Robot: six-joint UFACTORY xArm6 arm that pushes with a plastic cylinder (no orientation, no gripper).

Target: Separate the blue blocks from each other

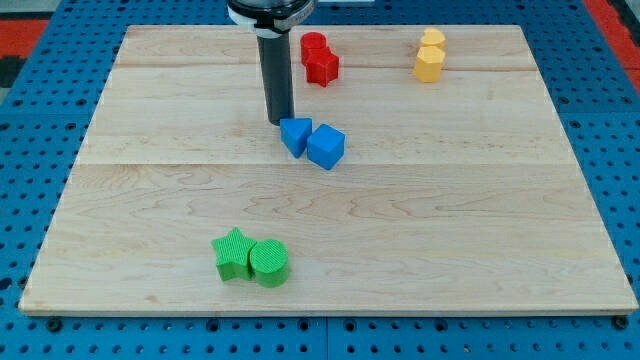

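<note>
Two blue blocks touch each other near the board's middle: a smaller blue wedge-like block (pixel 295 134) on the view's left and a blue cube (pixel 326 146) on its right. My tip (pixel 280 121) stands just at the upper left of the smaller blue block, close to or touching it. The dark rod rises from there to the view's top.
A red cylinder (pixel 314 44) and a red star-like block (pixel 322 66) sit together at the top centre. Two yellow blocks (pixel 430 58) sit at the top right. A green star (pixel 233 253) and a green cylinder (pixel 269 263) touch at the bottom left. The wooden board (pixel 500 250) lies on a blue pegboard.
</note>
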